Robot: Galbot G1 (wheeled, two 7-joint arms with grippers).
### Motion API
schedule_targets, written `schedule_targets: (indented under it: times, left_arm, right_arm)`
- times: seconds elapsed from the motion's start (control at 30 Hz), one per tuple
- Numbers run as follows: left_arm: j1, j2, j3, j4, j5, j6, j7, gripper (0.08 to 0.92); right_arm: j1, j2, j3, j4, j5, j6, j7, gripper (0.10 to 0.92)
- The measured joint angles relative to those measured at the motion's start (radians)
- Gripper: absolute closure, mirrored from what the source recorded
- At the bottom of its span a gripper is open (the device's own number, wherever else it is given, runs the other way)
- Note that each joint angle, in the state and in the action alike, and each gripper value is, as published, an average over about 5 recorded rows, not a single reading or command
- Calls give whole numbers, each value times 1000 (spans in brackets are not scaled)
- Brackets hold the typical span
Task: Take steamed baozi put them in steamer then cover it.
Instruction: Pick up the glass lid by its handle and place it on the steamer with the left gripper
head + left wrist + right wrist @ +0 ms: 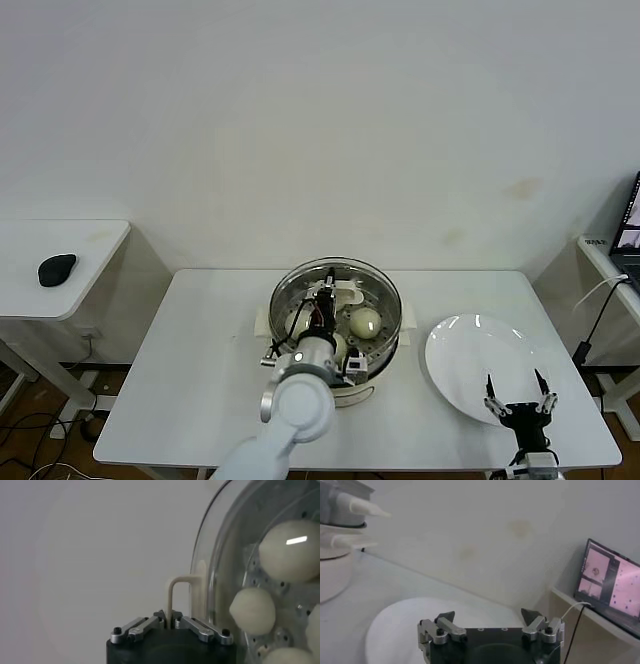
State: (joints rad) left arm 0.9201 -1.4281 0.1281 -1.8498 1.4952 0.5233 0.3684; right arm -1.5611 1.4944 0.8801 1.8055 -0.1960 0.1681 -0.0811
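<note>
The left gripper [170, 621] is sitting over the middle of the steamer [336, 328], its fingers pinched narrow on the cream-white handle of the cover [210, 580]. In the left wrist view the handle is rising as a thin loop straight out from between the fingertips, so its long axis is lying in line with the fingers. The glass is curving away to one side of it, with buns showing through.

In the head view the steamer is standing at the centre of the surface [200, 370], and the glass lid appears to be lying on or just above its rim; whether rim and pot are touching all round cannot be told. Several steamed baozi [365, 321] are lying inside on the perforated tray, one clearly at 3 o'clock from the left gripper and others partly hidden under the arm.

The right gripper [518, 392] is hanging idle at the surface's near right edge, at 4 o'clock from the steamer, with its fingers spread wide and holding nothing. It is sitting over the near rim of the white plate [470, 350], which is carrying no buns.

Since the left arm is already on the handle and the right is well apart, the coming move probably belongs to the left: settling the lid squarely onto the rim and letting go.
</note>
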Motion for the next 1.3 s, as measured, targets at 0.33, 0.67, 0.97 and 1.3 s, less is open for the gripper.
schedule_targets:
  times: [0.33,0.67,0.97,1.3]
  left_arm:
    - [22,-18,5,15,48,-10,3,855]
    - [27,-30,-2,34,72,-18,-2,855]
    - [21,-39,-12,58,78,-22,-6,855]
    - [37,-57,-13,62,86,-22,-14,846]
  right_arm:
    - [-1,3,-10,-3,-3,2,0,203]
    - [-3,3,-15,-8,-7,5,-2,203]
    - [-4,2,-17,-12,-10,9,-3,203]
    - [-6,2,-20,-12,-13,10,-6,203]
